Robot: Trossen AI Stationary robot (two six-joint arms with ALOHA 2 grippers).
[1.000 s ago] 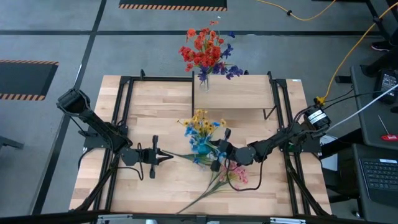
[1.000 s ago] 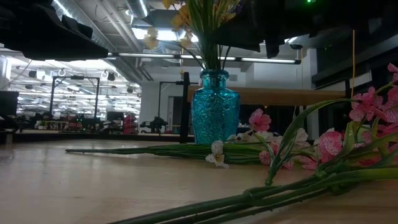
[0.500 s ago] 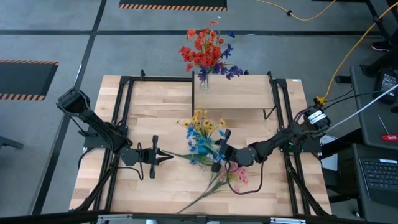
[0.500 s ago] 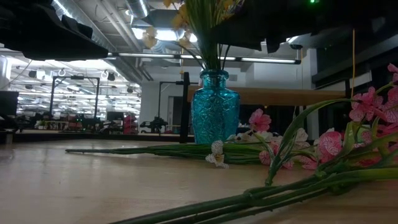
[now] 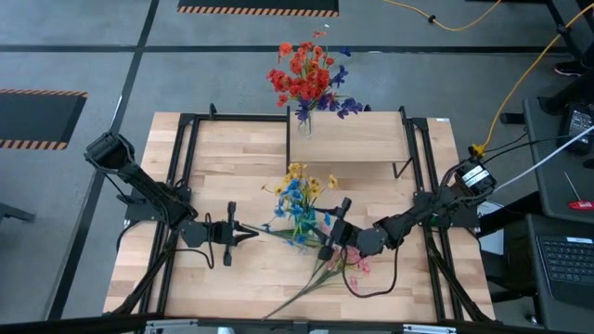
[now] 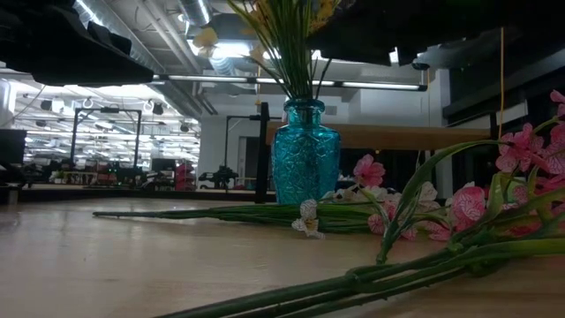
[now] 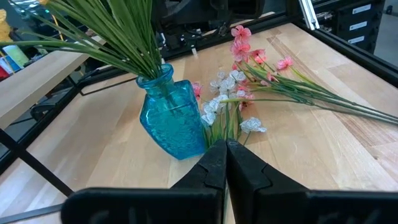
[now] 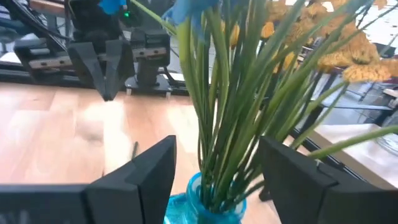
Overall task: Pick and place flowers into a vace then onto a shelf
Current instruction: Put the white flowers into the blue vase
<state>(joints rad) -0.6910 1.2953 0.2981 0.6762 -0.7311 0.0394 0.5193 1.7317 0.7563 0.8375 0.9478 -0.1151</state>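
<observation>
The blue vase [image 5: 302, 225], glassy, likely slippery and top-heavy with yellow and blue flowers [image 5: 297, 190], stands just before the shelf [image 5: 353, 137]; the right gripper [image 5: 336, 225], empty, wide open, flanks the stems above its neck, the best hold.

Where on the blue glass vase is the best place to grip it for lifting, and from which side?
Probably the narrow neck of the blue vase, just below the rim: the body widens beneath, so it cannot slip down. Come level from the side of the right tool, which is open with a finger on each side of the green stems. From above, the stems fan out and block the way.
</observation>
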